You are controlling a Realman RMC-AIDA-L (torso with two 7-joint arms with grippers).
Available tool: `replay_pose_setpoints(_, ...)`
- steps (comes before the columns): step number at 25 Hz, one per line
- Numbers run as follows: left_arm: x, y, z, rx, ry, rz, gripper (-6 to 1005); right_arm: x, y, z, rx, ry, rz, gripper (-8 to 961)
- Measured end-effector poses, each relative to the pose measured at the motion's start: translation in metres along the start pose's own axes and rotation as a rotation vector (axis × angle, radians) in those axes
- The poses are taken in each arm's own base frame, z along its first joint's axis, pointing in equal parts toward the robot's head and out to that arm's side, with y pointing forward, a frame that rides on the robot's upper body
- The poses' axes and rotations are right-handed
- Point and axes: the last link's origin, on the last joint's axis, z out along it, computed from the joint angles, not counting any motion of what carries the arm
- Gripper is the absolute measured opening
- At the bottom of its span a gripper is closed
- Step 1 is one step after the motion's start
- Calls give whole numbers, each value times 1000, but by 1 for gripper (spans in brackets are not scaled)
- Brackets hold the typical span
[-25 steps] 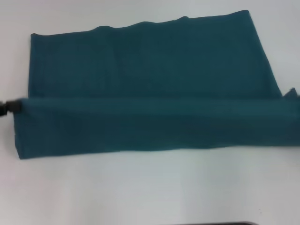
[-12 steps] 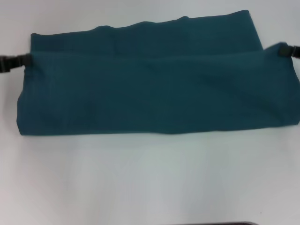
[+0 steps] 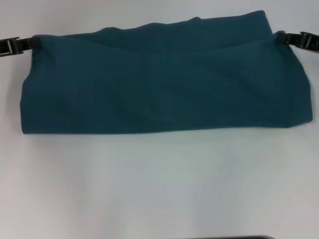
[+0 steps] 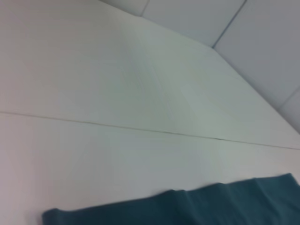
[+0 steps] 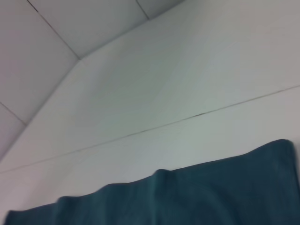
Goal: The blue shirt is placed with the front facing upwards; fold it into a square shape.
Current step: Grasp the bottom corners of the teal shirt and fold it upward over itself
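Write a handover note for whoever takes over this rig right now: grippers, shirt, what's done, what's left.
Left gripper: shut on the blue shirt at the far left corner of its folded-over layer.
Right gripper: shut on the folded-over layer's far right corner.
Shirt: on the white table, near layer folded over almost to the far edge, forming a wide band; a far strip is uncovered on the right.
Done: lengthwise fold nearly laid.
Left: release both corners, then fold the band crosswise into a square.

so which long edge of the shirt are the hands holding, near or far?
The far one: left hand and right hand pinch the blue shirt at the far corners of its folded-over layer; the near edge is a free fold.
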Motion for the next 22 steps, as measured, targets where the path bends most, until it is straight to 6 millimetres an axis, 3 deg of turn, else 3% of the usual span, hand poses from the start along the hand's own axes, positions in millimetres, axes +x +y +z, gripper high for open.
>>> replay_pose_setpoints(9,10,0,27,75,22,15,0,-14,3,25,92,-24,-45,37)
replay_pose_setpoints(22,24,-5,37,157,59,34,-1,-30,5,37,138,-71,-65,37)
